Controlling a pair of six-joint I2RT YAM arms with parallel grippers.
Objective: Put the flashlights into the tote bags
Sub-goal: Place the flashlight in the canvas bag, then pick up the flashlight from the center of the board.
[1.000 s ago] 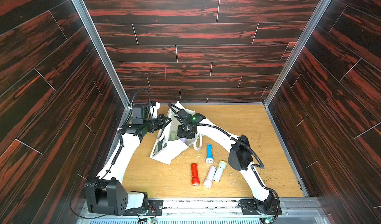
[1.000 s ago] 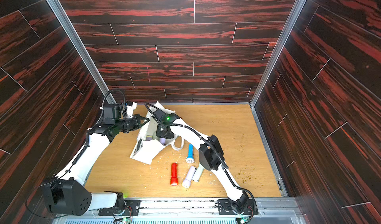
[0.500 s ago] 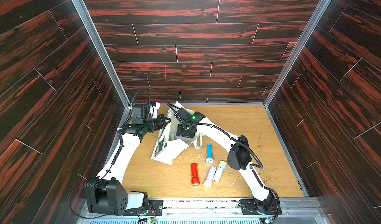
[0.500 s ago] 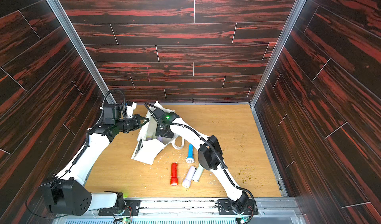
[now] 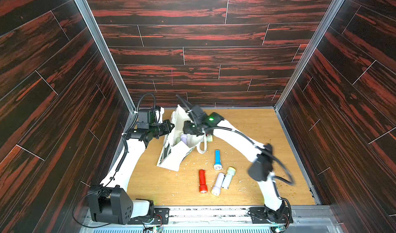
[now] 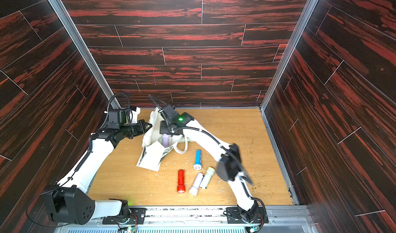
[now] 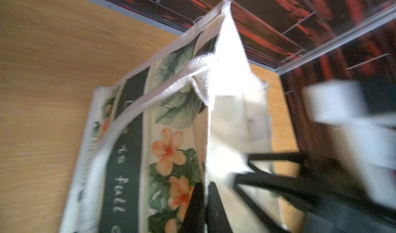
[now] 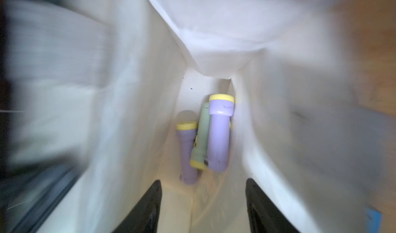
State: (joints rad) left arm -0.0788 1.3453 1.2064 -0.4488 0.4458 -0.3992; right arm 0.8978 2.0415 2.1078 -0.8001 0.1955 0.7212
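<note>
The cream tote bag [image 5: 175, 157] [image 6: 153, 157] with its leafy print [image 7: 171, 118] stands propped open at the back left of the table. My left gripper [image 7: 205, 199] is shut on the bag's rim and holds it up. My right gripper [image 8: 203, 191] hangs open in the bag's mouth with nothing between its fingers. Below it, inside the bag, lie two lilac flashlights [image 8: 218, 135] [image 8: 188, 152] and a mint one [image 8: 201, 139]. On the table in both top views lie a blue flashlight [image 5: 217, 159], a red one [image 5: 202, 181], a lilac one [image 5: 217, 183] and a cream one [image 5: 228, 177].
Dark wood-patterned walls [image 5: 192, 56] close in the table on three sides. A metal rail [image 5: 214, 212] with both arm bases runs along the front edge. The bag's strap handle [image 5: 202, 146] loops out toward the blue flashlight. Small crumbs are scattered over the wooden tabletop [image 5: 246, 124].
My right gripper's jaws have opened wider in the bag's mouth, and the right arm's elbow is blurred with motion. The left arm and the flashlights on the table have not moved.
</note>
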